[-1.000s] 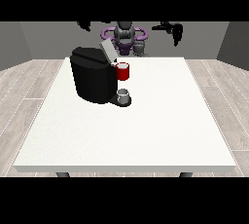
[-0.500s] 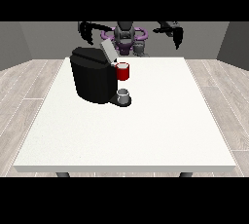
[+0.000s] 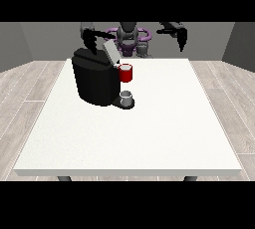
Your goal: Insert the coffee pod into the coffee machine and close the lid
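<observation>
The black coffee machine (image 3: 94, 81) stands on the far left part of the white table (image 3: 149, 133). Its grey lid (image 3: 110, 52) is tilted up and open. A red pod holder (image 3: 126, 72) sticks out at the machine's front, and I cannot see whether a pod lies in it. Under the holder, a small grey cup-shaped thing (image 3: 127, 98) sits on the machine's black base. The hand at the view's left (image 3: 89, 39) hovers just above the machine's back, holding nothing. Far from the machine, the hand at the view's right (image 3: 180, 36) hangs in the air, also holding nothing.
The robot's purple and grey torso (image 3: 130, 39) stands behind the table's far edge. Wooden floor surrounds the table. The table's bare white top stretches from the machine to the near and right edges.
The hand at the view's left has come down and towards the machine's top. The hand at the view's right has sunk slightly. Machine, lid and holder have not moved.
</observation>
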